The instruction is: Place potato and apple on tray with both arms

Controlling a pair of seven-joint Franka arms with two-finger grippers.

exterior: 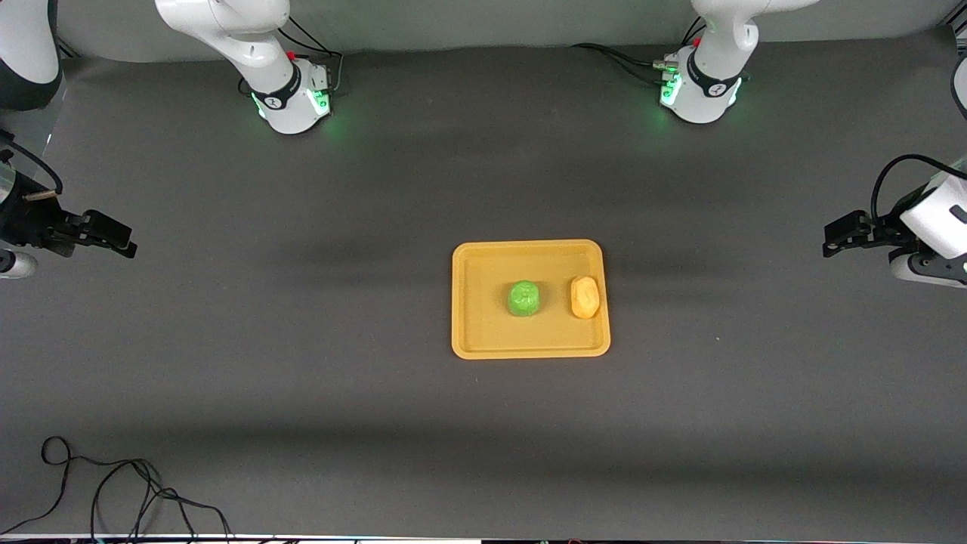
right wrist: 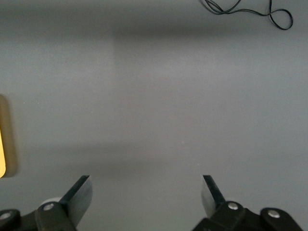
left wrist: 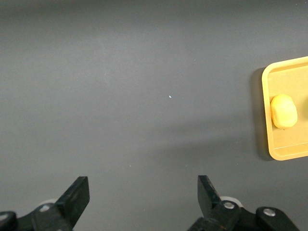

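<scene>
The yellow-orange tray (exterior: 480,317) lies in the middle of the table. The green apple (exterior: 523,298) sits on it near its centre. The potato (exterior: 585,296) sits on it beside the apple, toward the left arm's end. My left gripper (exterior: 831,242) is open and empty above bare table at the left arm's end, well apart from the tray. Its wrist view shows its open fingers (left wrist: 143,192), the tray's edge (left wrist: 288,79) and the potato (left wrist: 283,111). My right gripper (exterior: 128,243) is open and empty above bare table at the right arm's end. Its wrist view (right wrist: 147,192) shows a sliver of tray (right wrist: 2,144).
A loose black cable (exterior: 113,483) lies on the table near the front camera at the right arm's end, also in the right wrist view (right wrist: 250,9). The two arm bases (exterior: 291,102) (exterior: 699,94) stand at the table's edge farthest from the camera.
</scene>
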